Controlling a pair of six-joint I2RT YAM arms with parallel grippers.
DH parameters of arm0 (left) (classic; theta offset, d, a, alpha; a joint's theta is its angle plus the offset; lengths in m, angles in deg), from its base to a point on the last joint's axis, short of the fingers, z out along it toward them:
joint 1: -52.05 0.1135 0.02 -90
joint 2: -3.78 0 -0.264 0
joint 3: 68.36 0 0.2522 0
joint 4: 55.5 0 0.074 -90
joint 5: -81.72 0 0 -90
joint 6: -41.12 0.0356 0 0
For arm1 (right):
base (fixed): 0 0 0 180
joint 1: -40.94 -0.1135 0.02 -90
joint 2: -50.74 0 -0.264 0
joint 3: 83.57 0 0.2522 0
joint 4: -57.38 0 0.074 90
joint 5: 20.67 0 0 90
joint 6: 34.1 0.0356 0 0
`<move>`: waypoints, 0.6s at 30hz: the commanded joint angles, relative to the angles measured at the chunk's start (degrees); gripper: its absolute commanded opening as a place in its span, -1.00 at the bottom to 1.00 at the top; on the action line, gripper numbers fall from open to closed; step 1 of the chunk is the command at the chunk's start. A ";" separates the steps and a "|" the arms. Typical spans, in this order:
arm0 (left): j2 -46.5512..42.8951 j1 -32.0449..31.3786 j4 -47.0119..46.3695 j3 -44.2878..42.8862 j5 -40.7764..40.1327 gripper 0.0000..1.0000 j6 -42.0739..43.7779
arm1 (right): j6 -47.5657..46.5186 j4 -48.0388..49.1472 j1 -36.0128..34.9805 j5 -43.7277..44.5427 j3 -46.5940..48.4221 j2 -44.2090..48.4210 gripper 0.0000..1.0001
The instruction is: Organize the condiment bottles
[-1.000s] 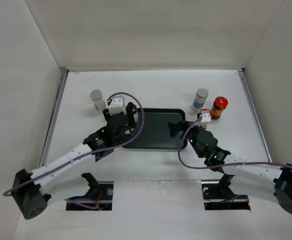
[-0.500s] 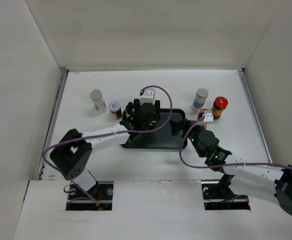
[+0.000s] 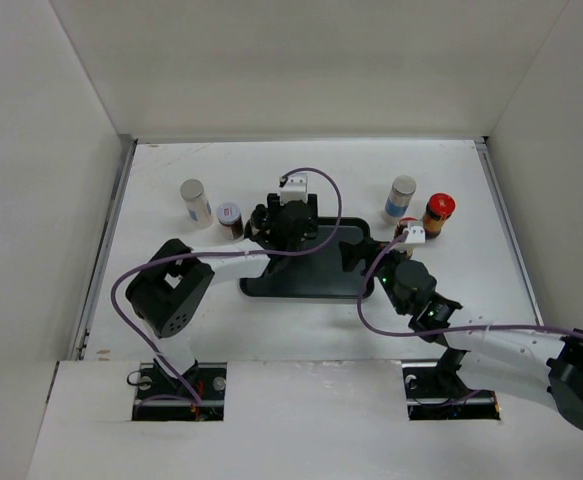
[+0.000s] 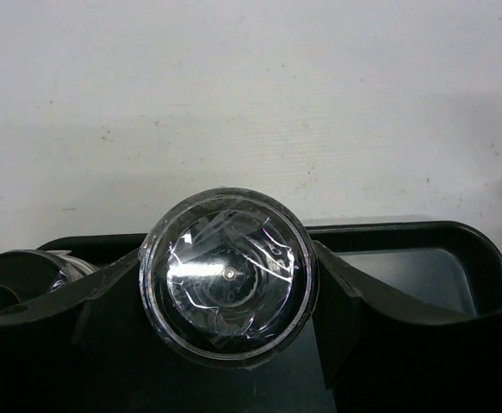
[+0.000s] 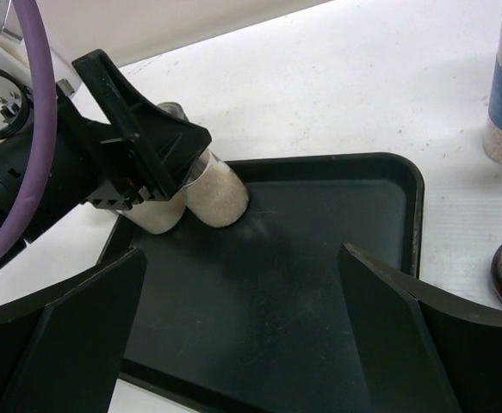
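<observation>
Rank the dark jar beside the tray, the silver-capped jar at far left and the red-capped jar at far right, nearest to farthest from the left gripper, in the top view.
Measured from the left gripper in the top external view:
1. the dark jar, just left of the tray.
2. the silver-capped jar, farther left and back.
3. the red-capped jar, across the tray on the right side.

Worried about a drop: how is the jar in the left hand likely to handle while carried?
Probably stiff: the jar looks like hard clear plastic or glass. Its round, glossy cap could twist or slip between the fingers. It seems about half full of pale grains, so likely only moderately heavy for its size.
</observation>
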 commanded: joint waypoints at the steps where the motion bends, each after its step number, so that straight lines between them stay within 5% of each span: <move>1: -0.49 -0.09 -5.21 -2.79 -3.64 -0.18 0.94 | 0.75 2.51 0.51 0.39 -0.65 -0.11 1.00; 7: -1.02 0.17 -5.39 -1.73 -4.52 -0.06 1.29 | 0.74 2.51 0.51 0.39 -0.48 -0.55 1.00; 12: -1.45 -0.97 -5.56 -1.21 -4.26 0.54 1.29 | 0.39 2.51 0.42 0.65 -0.56 -0.02 1.00; 18: -4.44 -2.11 -5.74 -1.12 -4.00 0.81 1.29 | 0.22 2.42 0.51 0.65 -0.48 0.06 1.00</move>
